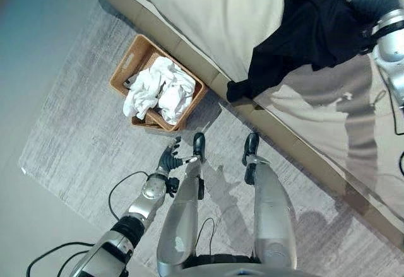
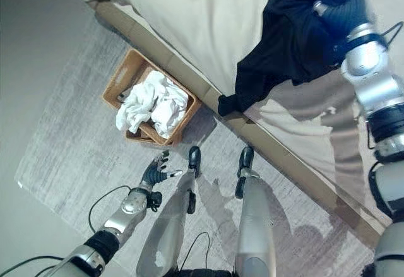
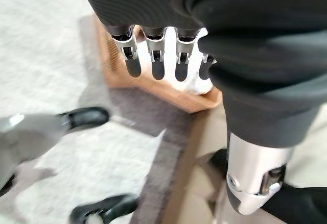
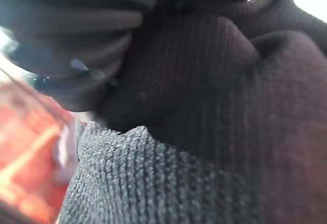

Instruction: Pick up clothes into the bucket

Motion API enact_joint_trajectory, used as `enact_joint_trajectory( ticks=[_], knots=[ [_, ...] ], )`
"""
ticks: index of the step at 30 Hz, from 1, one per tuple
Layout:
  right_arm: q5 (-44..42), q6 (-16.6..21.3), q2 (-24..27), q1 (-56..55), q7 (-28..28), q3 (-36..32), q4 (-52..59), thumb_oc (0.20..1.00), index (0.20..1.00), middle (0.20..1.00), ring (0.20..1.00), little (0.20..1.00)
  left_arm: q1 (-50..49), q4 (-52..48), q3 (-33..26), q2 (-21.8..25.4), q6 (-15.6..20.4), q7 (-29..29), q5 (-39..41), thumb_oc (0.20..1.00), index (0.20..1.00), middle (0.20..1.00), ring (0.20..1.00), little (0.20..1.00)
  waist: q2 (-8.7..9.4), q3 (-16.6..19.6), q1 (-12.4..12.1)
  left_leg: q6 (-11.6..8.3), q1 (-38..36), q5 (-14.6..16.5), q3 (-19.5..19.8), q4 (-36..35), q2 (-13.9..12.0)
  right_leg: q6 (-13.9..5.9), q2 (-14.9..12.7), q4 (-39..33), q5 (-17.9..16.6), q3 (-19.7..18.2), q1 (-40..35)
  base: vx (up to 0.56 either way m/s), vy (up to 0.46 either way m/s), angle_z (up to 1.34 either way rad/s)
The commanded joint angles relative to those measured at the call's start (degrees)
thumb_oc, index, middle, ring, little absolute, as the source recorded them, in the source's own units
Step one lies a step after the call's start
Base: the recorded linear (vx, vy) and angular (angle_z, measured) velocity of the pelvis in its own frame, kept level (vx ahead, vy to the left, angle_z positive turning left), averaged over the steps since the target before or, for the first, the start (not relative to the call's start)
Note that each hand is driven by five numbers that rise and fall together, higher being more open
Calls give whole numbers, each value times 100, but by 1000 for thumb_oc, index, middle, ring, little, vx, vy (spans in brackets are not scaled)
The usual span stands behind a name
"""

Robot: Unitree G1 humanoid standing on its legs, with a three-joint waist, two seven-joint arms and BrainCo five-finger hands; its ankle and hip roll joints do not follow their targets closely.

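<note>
The right hand is up over the bed, buried in a black garment; the cloth bunches round its dark cover and hangs from it in a long fold whose lower end drapes over the bed's edge toward the rug. Its fingers are hidden in the knit, so whether they are clenched on the cloth or merely pushed into it cannot be told. The basket, the "bucket" of the task, sits on the rug just beside the bed frame, close to the garment's trailing end and on the robot's left, and it already holds white clothes heaped above the rim. The left hand hangs low near the basket with relaxed fingers, holding nothing. The main risk, as I judge it, is the carry: the garment is large and limp, held at one bunch, so a weak hold could let it slide off part way and land on the rug or the bed's edge. The trailing end could also drag along the bed frame and pull the cloth out of the hand. At the basket, the white heap leaves little room, so the black garment may sit on top and spill over the side, or drape half out, if it is let go too high or off centre. The reach across the body to the left is long, which makes a short drop beside the basket likely.
</note>
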State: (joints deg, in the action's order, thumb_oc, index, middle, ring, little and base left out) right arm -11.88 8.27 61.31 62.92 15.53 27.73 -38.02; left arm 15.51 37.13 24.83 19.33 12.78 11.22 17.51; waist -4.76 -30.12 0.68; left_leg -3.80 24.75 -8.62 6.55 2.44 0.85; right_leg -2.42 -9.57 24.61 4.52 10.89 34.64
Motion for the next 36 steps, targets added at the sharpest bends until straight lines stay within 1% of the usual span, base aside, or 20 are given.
enact_joint_trajectory(
  ticks=[1, 2, 4, 5, 6, 7, 8, 10, 11, 12, 13, 15, 16, 17, 19, 21, 28, 31, 33, 36],
  knots=[
    [-78, 407, 311, 44, 452, -623, 563, 200, 200, 200, 200, 200, -428, -249, -143, 272, 149, 8, -247, 1000, 1000, 1000, 1000, 1000, 413, 113, 130, -90, -227, 332, -7, 350, 19, -316, -37, -558, -220, -32, -893, 125, 42, 4],
    [-186, 466, 268, -383, 504, -1058, 760, 200, 200, 200, 200, 200, -544, -540, -216, 411, 170, -46, -350, 1000, 1000, 1000, 1000, 1000, 455, 360, 150, -78, -476, 404, -4, 313, 10, -337, -12, -733, -240, 14, -1226, 121, 23, 0],
    [-189, 483, 231, -629, 495, -1266, 893, 200, 200, 200, 200, 200, -589, -714, -235, 523, 177, -72, -434, 1000, 1000, 1000, 1000, 1000, 481, 466, 138, -68, -566, 396, 5, 272, 0, -344, 10, -836, -287, 49, -1348, 103, 37, 0],
    [-284, 559, 150, -999, 427, -1541, 1051, 200, 200, 200, 200, 200, -618, -1191, -310, 744, 242, -127, -593, 1000, 1000, 1000, 1000, 1000, 524, 711, 140, -81, -841, 474, -18, 195, -30, -374, 45, -1025, -267, 101, -1684, 109, 41, 0],
    [-278, 552, 123, -1175, 374, -1635, 1126, 200, 200, 200, 200, 200, -652, -1329, -347, 831, 247, -186, -616, 1000, 1000, 1000, 1000, 1000, 542, 838, 127, -78, -960, 488, -32, 152, -39, -377, 58, -1113, -273, 120, -1825, 108, 42, -3],
    [-275, 550, 119, -1203, 374, -1662, 1139, 200, 200, 200, 200, 200, -656, -1340, -343, 843, 242, -188, -616, 1000, 1000, 1000, 1000, 1000, 545, 843, 123, -74, -948, 457, -27, 140, -38, -378, 60, -1144, -313, 127, -1825, 94, 28, 1],
    [-385, 569, 20, -1606, 225, -1843, 1325, 200, 200, 200, 200, 200, -693, -1956, -510, 1025, 321, -267, -502, 1000, 1000, 1000, 1000, 1000, 582, 1081, 127, -89, -1185, 530, -45, 74, -58, -392, 82, -1320, -292, 159, -2097, 62, 36, -1],
    [-393, 543, -42, -1845, 148, -1966, 1424, 200, 200, 200, 200, 200, -729, -2197, -591, 1110, 327, -338, -409, 1000, 1000, 1000, 1000, 1000, 597, 1200, 119, -86, -1265, 512, -47, 25, -65, -400, 101, -1463, -341, 194, -2226, 57, 27, 0],
    [-416, 508, -164, -2279, -76, -2096, 1654, 200, 200, 200, 200, 200, -696, -2893, -802, 1295, 380, -493, -138, 1000, 1000, 1000, 1000, 1000, 637, 1421, 115, -94, -1459, 574, -62, -24, -77, -422, 135, -1693, -368, 243, -2499, 0, 0, 0],
    [-414, 506, -166, -2291, -76, -2107, 1660, 200, 200, 200, 200, 200, -698, -2896, -800, 1300, 378, -493, -138, 1000, 1000, 1000, 1000, 1000, 639, 1426, 114, -93, -1455, 570, -60, -28, -76, -423, 135, -1702, -375, 246, -2500, 102, 15, -1],
    [-404, 460, -302, -2627, -311, -2115, 1837, 200, 200, 200, 200, 200, -612, -3359, -925, 1445, 407, -640, 21, 1000, 1000, 1000, 1000, 1000, 681, 1654, 107, -87, -1676, 679, -106, -69, -99, -452, 174, -1879, -374, 244, -2746, 92, 10, -2],
    [-412, 368, -435, -2993, -519, -2184, 2052, 200, 200, 200, 200, 200, -516, -3927, -1038, 1647, 357, -806, 173, 1000, 1000, 1000, 1000, 1000, 728, 1888, 88, -69, -1855, 715, -150, -130, -119, -485, 207, -2072, -430, 261, -2967, 87, 8, -6],
    [-411, 367, -437, -3001, -519, -2191, 2057, 200, 200, 200, 200, 200, -517, -3930, -1037, 1650, 355, -807, 174, 1000, 1000, 1000, 1000, 1000, 730, 1891, 87, -68, -1853, 711, -150, -134, -117, -486, 206, -2078, -434, 262, -2967, 120, 11, -8],
    [-440, 312, -572, -3228, -745, -2159, 2209, 200, 200, 200, 200, 200, -277, -4174, -1053, 1829, 318, -972, 245, 1000, 1000, 1000, 1000, 1000, 750, 2132, 99, -58, -2030, 776, -191, -163, -137, -500, 219, -2171, -445, 257, -3135, 123, 7, -5],
    [-495, 250, -650, -3317, -977, -2107, 2346, 200, 200, 200, 200, 200, 168, -4467, -929, 2208, 284, -1093, 23, 1000, 1000, 1000, 1000, 1000, 774, 2318, 75, -53, -2246, 855, -230, -229, -165, -517, 240, -2266, -420, 236, -3356, 126, 8, -10],
    [-483, 181, -698, -3338, -1149, -2001, 2446, 200, 200, 200, 200, 200, 570, -4564, -759, 2351, 246, -1149, -106, 1000, 1000, 1000, 1000, 1000, 806, 2470, 66, -27, -2375, 869, -267, -284, -165, -524, 250, -2358, -447, 200, -3489, 56, 13, -11],
    [-477, -3, -763, -3260, -1705, -1581, 3086, 200, 200, 200, 200, 200, 1778, -4420, 159, 2398, 81, -1536, -329, 1000, 1000, 1000, 1000, 1000, 805, 2783, 80, 3, -2731, 987, -342, -313, -168, -536, 251, -2539, -446, 110, -3874, 50, 7, -11],
    [-454, -20, -790, -3096, -1807, -1400, 3260, 200, 200, 200, 200, 200, 2142, -4188, 449, 2192, 25, -1546, -410, 1000, 1000, 1000, 1000, 1000, 809, 2820, 95, 11, -2809, 998, -352, -324, -173, -531, 249, -2539, -437, 97, -3949, 10, 1, -2],
    [-493, -9, -859, -2874, -1868, -1222, 3456, 200, 200, 200, 200, 200, 2508, -3797, 781, 1875, -31, -1600, -353, 1000, 1000, 1000, 1000, 1000, 804, 2883, 139, 24, -2897, 1018, -368, -339, -179, -533, 262, -2556, -430, 85, -4025, 0, 0, 0],
    [-553, 26, -972, -2772, -1925, -1187, 3703, 200, 200, 200, 200, 200, 2676, -3618, 897, 1685, -59, -1603, -540, 1000, 1000, 1000, 1000, 1000, 791, 2921, 166, 49, -2910, 990, -388, -315, -157, -534, 241, -2562, -462, 83, -4051, -4, 2, -2]
  ],
)
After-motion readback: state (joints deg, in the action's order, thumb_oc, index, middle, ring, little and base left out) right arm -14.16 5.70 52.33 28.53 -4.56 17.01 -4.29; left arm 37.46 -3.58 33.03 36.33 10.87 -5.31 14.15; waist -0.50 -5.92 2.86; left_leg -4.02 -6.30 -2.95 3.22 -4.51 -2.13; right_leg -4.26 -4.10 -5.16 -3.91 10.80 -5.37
